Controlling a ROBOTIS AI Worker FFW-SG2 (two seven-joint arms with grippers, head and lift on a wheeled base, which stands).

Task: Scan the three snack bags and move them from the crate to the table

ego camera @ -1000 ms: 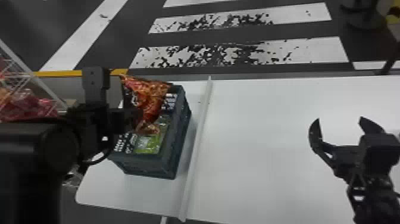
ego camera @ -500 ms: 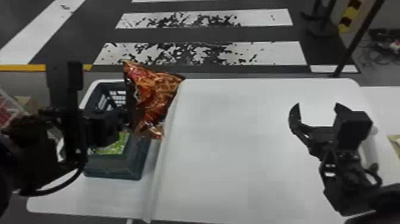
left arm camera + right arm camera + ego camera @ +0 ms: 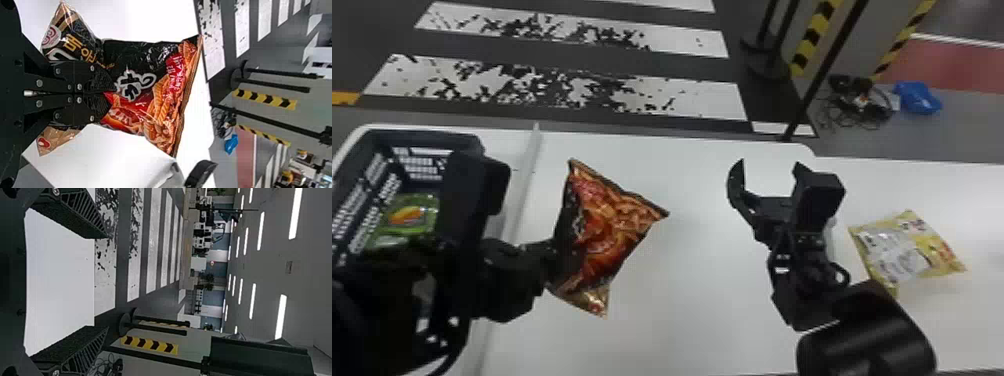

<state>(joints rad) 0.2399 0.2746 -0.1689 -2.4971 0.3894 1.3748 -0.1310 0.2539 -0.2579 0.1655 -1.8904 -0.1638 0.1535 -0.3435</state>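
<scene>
In the head view my left gripper (image 3: 552, 252) holds an orange and black snack bag (image 3: 612, 225) above the white table (image 3: 682, 300), right of the raised strip. The left wrist view has my left gripper (image 3: 111, 92) shut on one side of that snack bag (image 3: 156, 94). A green snack bag (image 3: 407, 220) lies in the dark crate (image 3: 477, 140), partly behind my left arm. A yellow bag (image 3: 907, 250) lies at the table's right. Between them stands my right gripper (image 3: 769, 167), open with nothing between its fingers; in the right wrist view my right gripper (image 3: 103, 282) is spread wide.
A thin raised strip (image 3: 524, 180) crosses the table beside the crate. Beyond the far edge stand a dark post (image 3: 824, 70) and a yellow-black striped barrier (image 3: 814, 37). Cables (image 3: 857, 100) and a blue bag (image 3: 917, 97) lie on the floor.
The head view has swung right. My left gripper has carried the orange and black bag from over the crate, past the strip, to over the table. My right gripper stays open.
</scene>
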